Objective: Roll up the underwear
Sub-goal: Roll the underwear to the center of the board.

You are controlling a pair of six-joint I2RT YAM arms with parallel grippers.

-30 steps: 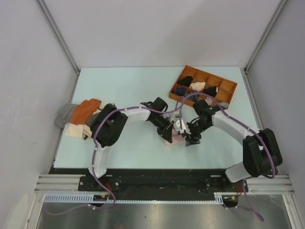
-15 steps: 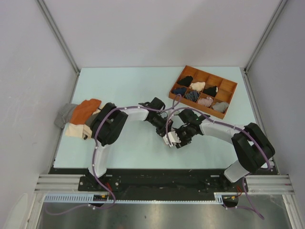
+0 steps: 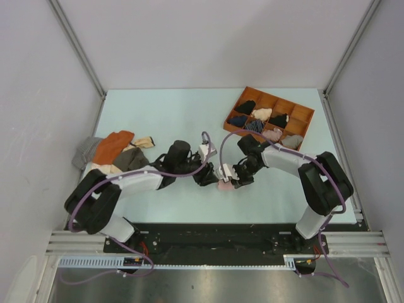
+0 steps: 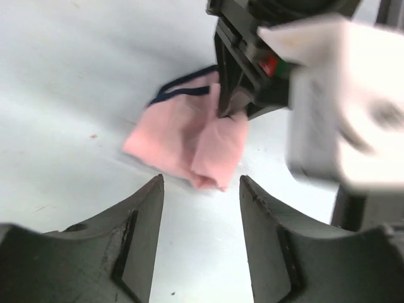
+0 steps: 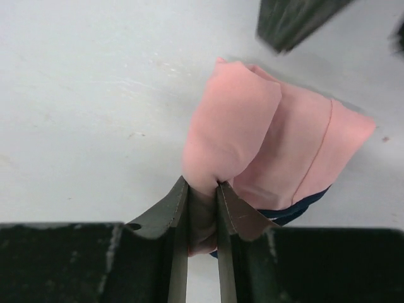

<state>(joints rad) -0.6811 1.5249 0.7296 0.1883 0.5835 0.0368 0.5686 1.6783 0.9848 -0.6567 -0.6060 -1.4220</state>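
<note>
- Plainly, the light pink fabric underwear with dark navy edging (image 5: 265, 139) was soft, limp and very light. It lay partly folded on the pale green counter (image 3: 158, 113), between the two arms and well apart from the orange compartment tray (image 3: 302, 115).
- The right tool (image 5: 202, 186) was pinching a rounded fold of the pink cloth between nearly closed jaws. The left tool (image 4: 201, 183) stood spread, gripping nothing, with the garment just beyond its fingertips.
- Such cloth would likely slump and unroll once released. A hold on the thick folded edge, several layers together, seemed safer than one on a single layer or the thin navy trim.
- The right wrist view showed the pinch and the layered folds clearly.
- The left wrist view showed the navy edge on the far side and the other tool on the cloth, though blurred.
- The overhead view gave only a small pink patch, mostly hidden by both tools, yet it alone showed its place on the counter.
</note>
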